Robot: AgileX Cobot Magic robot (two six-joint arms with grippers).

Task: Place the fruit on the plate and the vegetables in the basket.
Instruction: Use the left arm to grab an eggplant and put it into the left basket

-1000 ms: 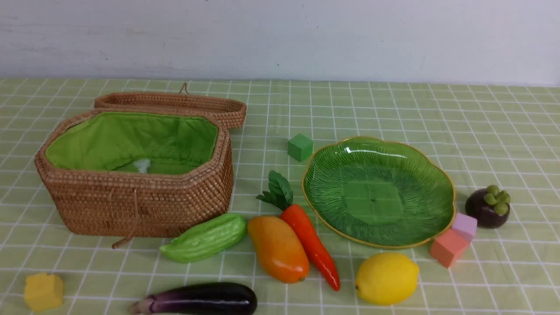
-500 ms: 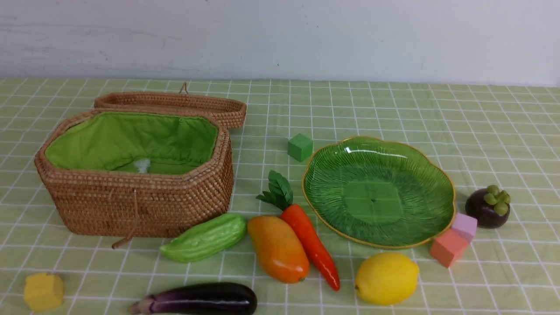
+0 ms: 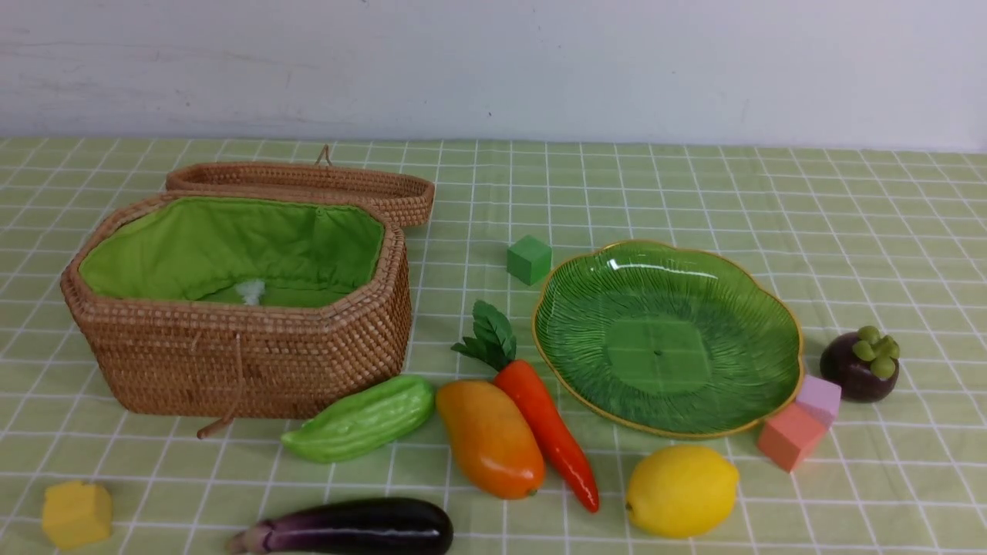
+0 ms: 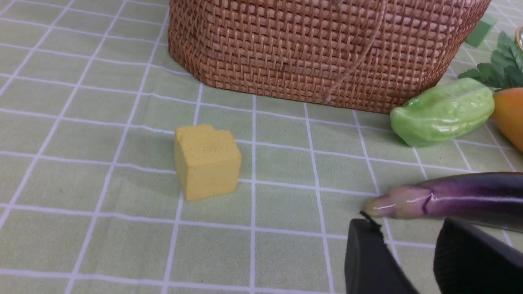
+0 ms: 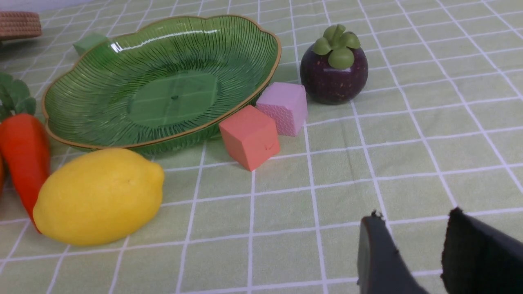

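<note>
The open wicker basket (image 3: 239,362) with green lining stands at the left, and the green glass plate (image 3: 663,339) lies bare at the right. Between them lie the bitter gourd (image 3: 362,420), mango (image 3: 490,439) and carrot (image 3: 551,432). The eggplant (image 3: 362,526) and lemon (image 3: 682,491) lie nearer the front edge, the mangosteen (image 3: 858,366) to the right of the plate. Neither arm shows in the front view. My left gripper (image 4: 408,228) hangs open just short of the eggplant's stem end (image 4: 392,204). My right gripper (image 5: 414,218) is open over bare cloth, to the right of the lemon (image 5: 98,196).
The basket's lid (image 3: 308,181) lies folded back behind it. Foam cubes are scattered about: green (image 3: 529,260) behind the plate, salmon (image 3: 788,435) and lilac (image 3: 819,397) against its right rim, yellow (image 3: 75,512) at the front left. A white wall closes the far side.
</note>
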